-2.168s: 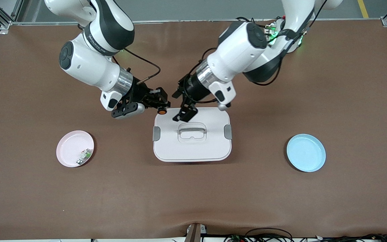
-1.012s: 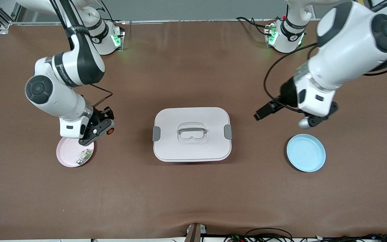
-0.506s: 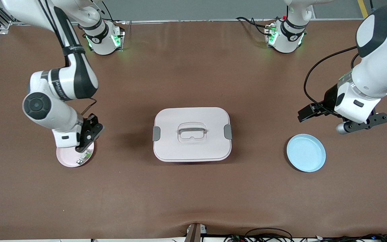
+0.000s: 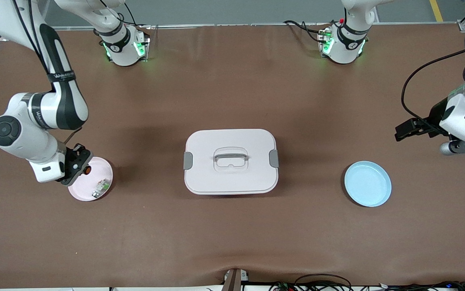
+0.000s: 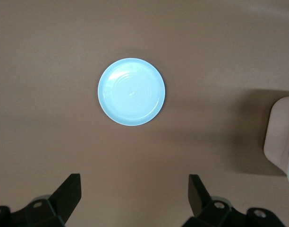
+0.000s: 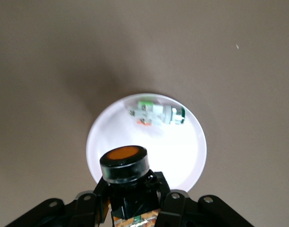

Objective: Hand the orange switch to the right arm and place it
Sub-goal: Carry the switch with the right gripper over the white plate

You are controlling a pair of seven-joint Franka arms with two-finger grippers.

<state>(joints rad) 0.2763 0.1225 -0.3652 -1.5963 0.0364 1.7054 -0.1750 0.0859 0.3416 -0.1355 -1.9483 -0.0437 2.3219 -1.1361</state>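
Note:
The orange switch [image 4: 88,170], a black stub with a round orange face, is held in my right gripper [image 4: 79,165] just over the rim of the pink plate [image 4: 79,190]. In the right wrist view the switch [image 6: 124,163] sits clamped in the shut right gripper [image 6: 130,196], above the plate [image 6: 187,153]. My left gripper [image 4: 464,146] is open and empty, up over bare table beside the blue plate [image 4: 367,183]. In the left wrist view the left gripper [image 5: 133,185] shows wide apart, with the blue plate [image 5: 131,98] below.
A small green-white-grey part [image 4: 102,186] lies in the pink plate and also shows in the right wrist view [image 6: 158,114]. A white lidded box [image 4: 231,178] with a handle stands at the table's middle; its corner shows in the left wrist view [image 5: 280,137].
My right gripper has carried the orange switch from beside the box to over the pink plate. My left arm has drawn away from the box toward its end of the table, empty.

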